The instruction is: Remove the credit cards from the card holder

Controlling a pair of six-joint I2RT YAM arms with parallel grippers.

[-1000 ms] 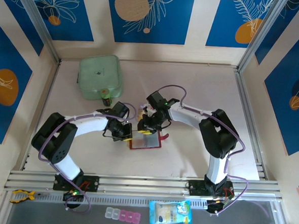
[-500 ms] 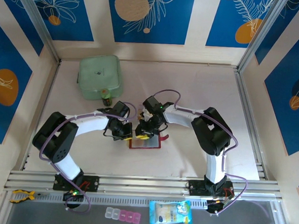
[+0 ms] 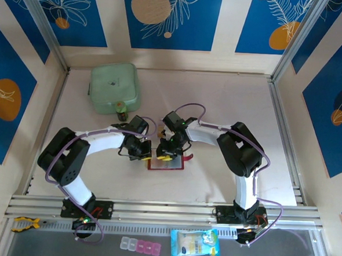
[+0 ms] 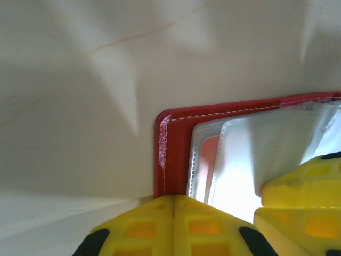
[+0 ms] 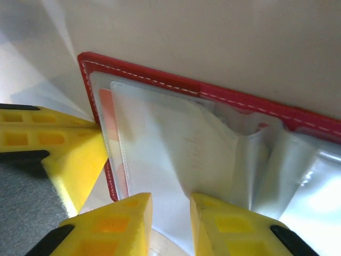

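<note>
Card holder (image 3: 167,164) lies open at centre of top view, mostly covered by both grippers. Left gripper (image 4: 173,213): fingers pressed together, pinching holder's left edge, bottom of frame. Right gripper (image 5: 170,224): jaws narrowly apart, clear pocket (image 5: 176,154) sleeve running into gap; pinching or not, cannot tell. Orange-pink credit card (image 5: 106,112): only a strip shows behind frosted plastic, markings unreadable.

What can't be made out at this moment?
- Card count: in both wrist views, cloudy clear pockets of the small red leather-like card holder blur the credit cards.
- Whether the right gripper grips anything: right wrist view, plastic between its fingers is cloudy, blurred.
- Holder's inside, top view: too small, under the left gripper and right gripper.
</note>
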